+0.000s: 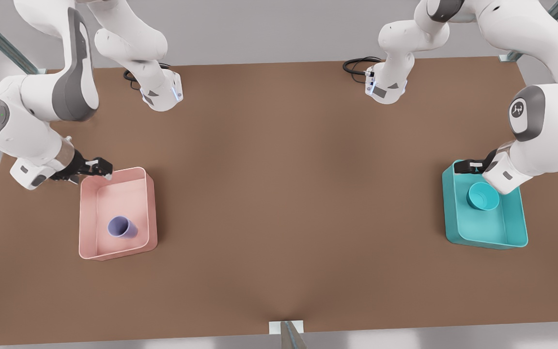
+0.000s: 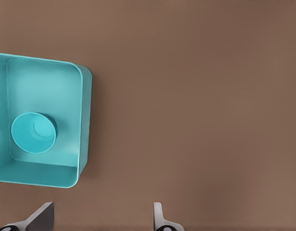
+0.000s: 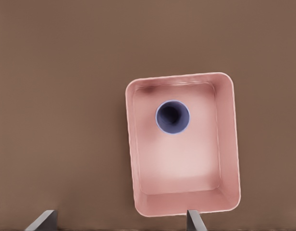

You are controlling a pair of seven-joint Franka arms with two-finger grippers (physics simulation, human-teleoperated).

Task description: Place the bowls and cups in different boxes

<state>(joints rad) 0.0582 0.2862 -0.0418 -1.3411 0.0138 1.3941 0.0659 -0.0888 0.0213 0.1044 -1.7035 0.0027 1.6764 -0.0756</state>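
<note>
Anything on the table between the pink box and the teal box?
Nothing: the front view shows bare brown table between the pink box and the teal box.

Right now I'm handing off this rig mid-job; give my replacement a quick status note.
Left gripper: open, empty, above the far end of the teal box.
Right gripper: open, empty, above the far corner of the pink box.
Teal bowl sits upright in the teal box; lavender cup stands in the pink box.
Done: bowl and cup are in different boxes.
Left: apparently nothing beyond pulling both arms clear.
</note>
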